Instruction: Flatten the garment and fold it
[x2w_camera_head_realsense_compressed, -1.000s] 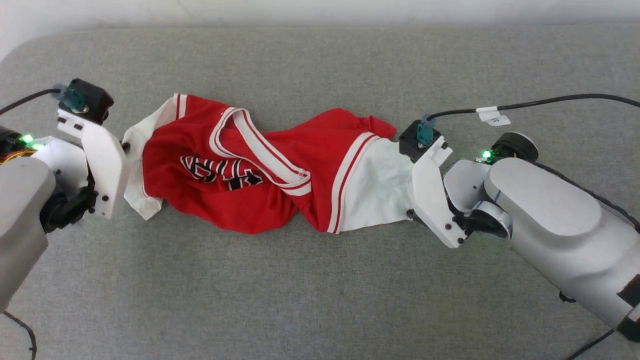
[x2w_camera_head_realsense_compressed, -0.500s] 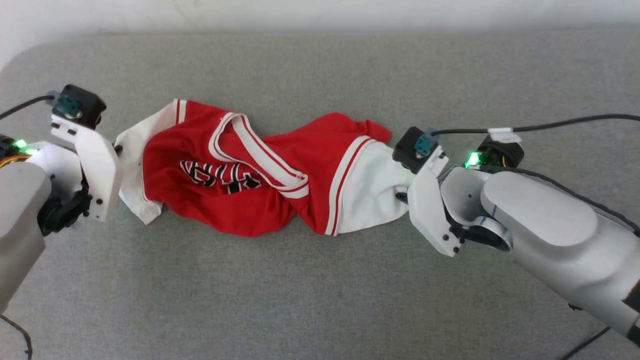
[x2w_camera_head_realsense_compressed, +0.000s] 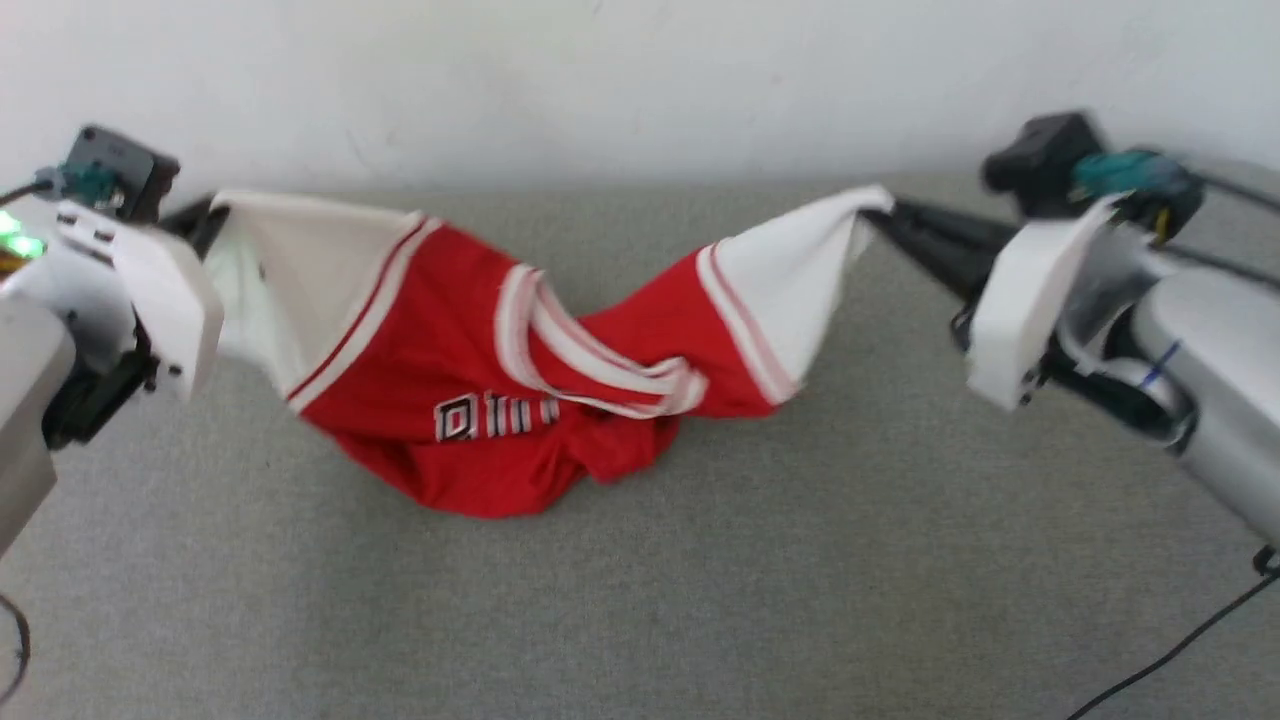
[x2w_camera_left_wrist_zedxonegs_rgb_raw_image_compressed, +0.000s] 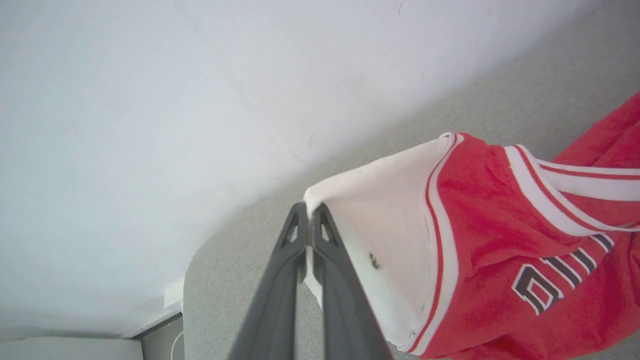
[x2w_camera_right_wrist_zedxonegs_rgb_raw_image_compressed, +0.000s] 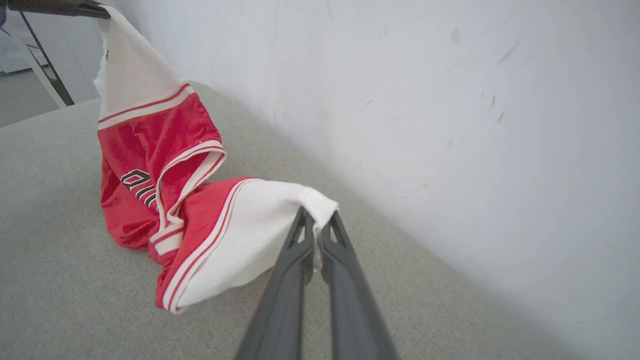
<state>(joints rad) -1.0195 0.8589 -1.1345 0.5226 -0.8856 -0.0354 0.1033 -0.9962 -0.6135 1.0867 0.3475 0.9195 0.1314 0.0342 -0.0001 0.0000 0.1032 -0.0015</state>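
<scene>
Left gripper, head view: left gripper (x2w_camera_head_realsense_compressed: 208, 208) is clenched on the tip of the left-side sleeve (x2w_camera_head_realsense_compressed: 270, 270), raised above the grey padded surface (x2w_camera_head_realsense_compressed: 640, 600).
Right gripper, head view: right gripper (x2w_camera_head_realsense_compressed: 882, 212) is clenched on the tip of the right-side sleeve (x2w_camera_head_realsense_compressed: 790, 270), at a similar height and well apart from the other.
Garment, head view: the garment (x2w_camera_head_realsense_compressed: 480, 400) hangs between both grippers as a sagging sling. Its red body droops in the middle and appears to touch the surface. The collar trim (x2w_camera_head_realsense_compressed: 600, 350) lies twisted across the chest beside the lettering (x2w_camera_head_realsense_compressed: 495, 418).
Progress, head view: judged early. Both sleeves are gripped and lifted, but the body is bunched, not flat, and no fold is made.
Left gripper, left wrist view: the fingers (x2w_camera_left_wrist_zedxonegs_rgb_raw_image_compressed: 280, 280) press together with a white sleeve corner nipped at their tips. The sleeve and red body fall away to that view's right, with the wall (x2w_camera_left_wrist_zedxonegs_rgb_raw_image_compressed: 150, 100) behind.
Right gripper, right wrist view: the fingers (x2w_camera_right_wrist_zedxonegs_rgb_raw_image_compressed: 285, 300) are closed on the sleeve edge. The garment runs from the tips toward the upper left, where the other arm's dark fingers hold the far sleeve. The middle rests on the surface.
Remaining, by judgement: untwist the body, spread it flat, then fold it.
</scene>
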